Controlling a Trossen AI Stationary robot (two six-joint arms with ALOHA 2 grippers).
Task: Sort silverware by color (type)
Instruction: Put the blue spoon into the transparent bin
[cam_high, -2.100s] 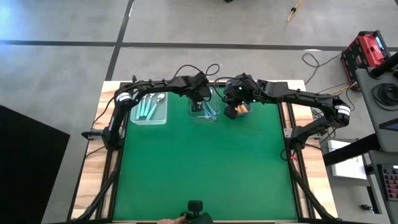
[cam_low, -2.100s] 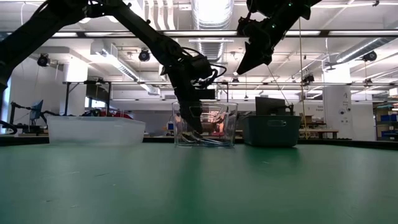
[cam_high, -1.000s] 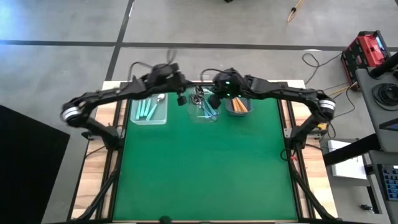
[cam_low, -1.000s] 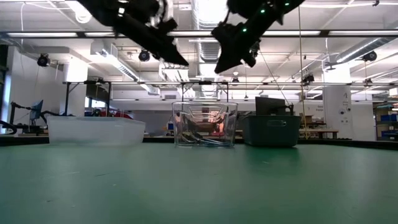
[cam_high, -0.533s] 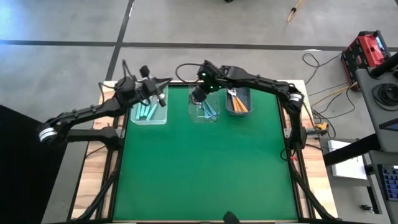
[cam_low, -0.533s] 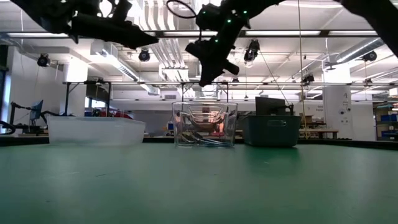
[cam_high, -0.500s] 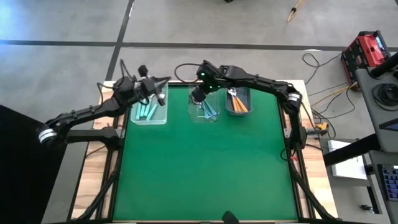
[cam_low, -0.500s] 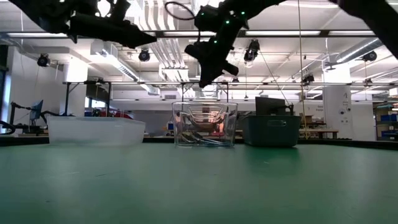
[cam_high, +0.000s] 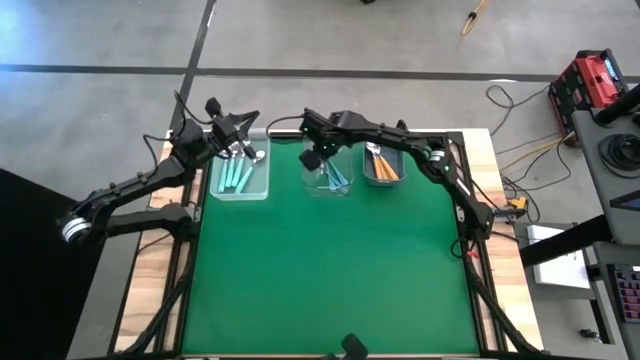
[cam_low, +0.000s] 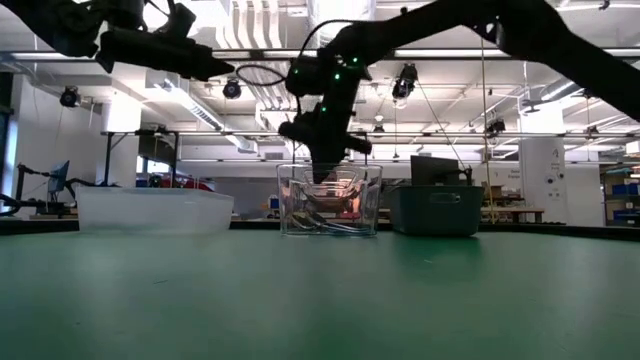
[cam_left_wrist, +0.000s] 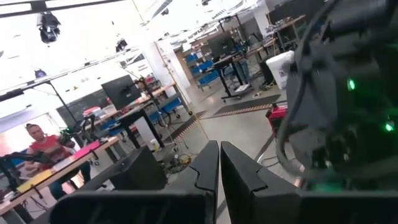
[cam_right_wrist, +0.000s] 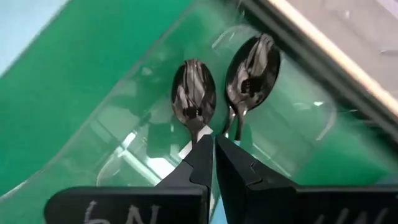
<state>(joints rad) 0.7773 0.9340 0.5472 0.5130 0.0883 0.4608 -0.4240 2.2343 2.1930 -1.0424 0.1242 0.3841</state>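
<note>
Three bins stand in a row at the table's far edge. The left clear bin (cam_high: 262, 188) holds mint-teal-handled spoons (cam_high: 236, 176). The middle clear bin (cam_high: 310, 185) holds blue-teal spoons (cam_high: 335, 180), and the grey bin (cam_high: 400, 160) holds orange ones (cam_high: 383, 168). My right gripper (cam_high: 316, 160) points down at the middle bin's rim (cam_low: 322, 176), shut. It hangs above two dark spoon bowls (cam_right_wrist: 194, 93) lying on the bin's floor. My left gripper (cam_high: 243, 150) hovers high over the left bin's far end (cam_low: 222, 68), nearly level and shut (cam_left_wrist: 219, 152). I see nothing between its fingers.
The bins show in the low view as a white bin (cam_low: 155, 210), a clear one (cam_low: 328, 200) and a dark one (cam_low: 435, 210). Green mat (cam_high: 330, 270) stretches bare toward the near edge. Cables (cam_high: 300, 112) loop behind the bins. A person sits far off in the room (cam_left_wrist: 37, 146).
My left gripper rose out of the middle bin, swung toward the table's left and tipped nearly level, ending high over the left bin. My right gripper moved left from above the grey bin to the middle bin and came down to its rim.
</note>
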